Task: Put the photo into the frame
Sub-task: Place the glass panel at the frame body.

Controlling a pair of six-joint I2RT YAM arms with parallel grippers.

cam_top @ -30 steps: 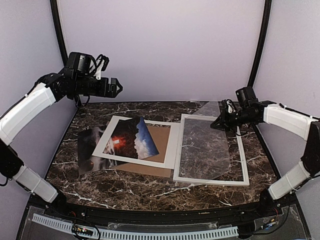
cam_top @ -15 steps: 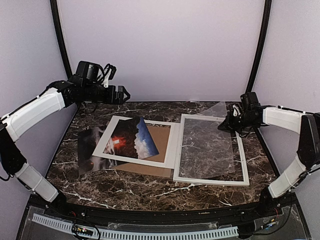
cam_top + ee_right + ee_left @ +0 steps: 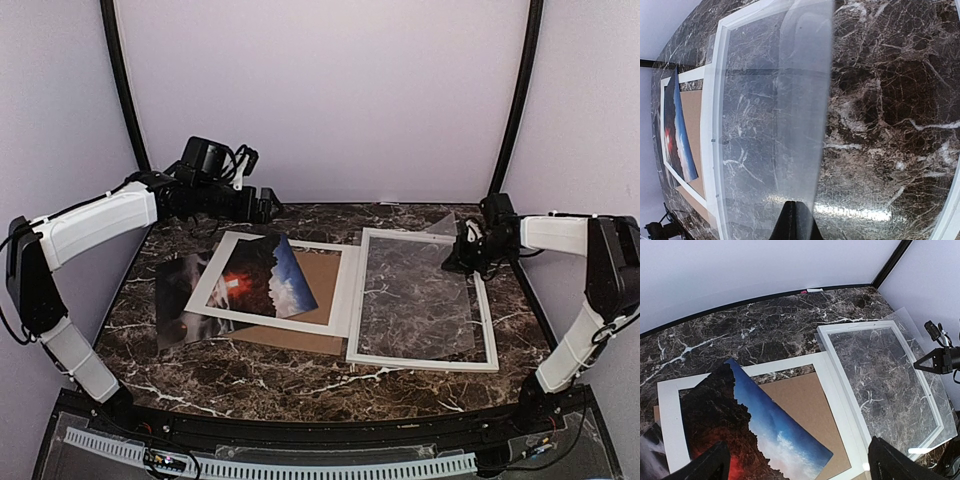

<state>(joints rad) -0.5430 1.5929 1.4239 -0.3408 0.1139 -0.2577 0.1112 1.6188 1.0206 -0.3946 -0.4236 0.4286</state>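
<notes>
The dark marble desk [image 3: 300, 380] is carrying everything. On its right half the frame [image 3: 421, 362] is lying flat, its thin white border showing the marble through the middle. A clear sheet [image 3: 415, 295] is resting over the frame, with the far right corner standing up from it. Left of the frame, touching its edge, the white mat board [image 3: 667, 425] is lying on the brown backing board [image 3: 322, 280].

The photo [image 3: 262, 280] is lying tilted on the mat board and is covering most of its window, so it is well outside the frame. It is showing a red glow among dark rocks and a blue cloudy sky. Its blue edge seems to be curling up a little.

The left gripper [image 3: 271, 204] is hanging over the far edge of the desk, just behind the mat board, with the jaws spread fully apart and nothing between them. The right gripper [image 3: 455, 258] is squeezing its jaws together on the edge of the clear sheet, near the frame's far right corner.

Compared with one second ago, the left gripper is now lower and more toward the middle. The right gripper is a little farther right, with the sheet's raised corner following. The photo is keeping its place.
</notes>
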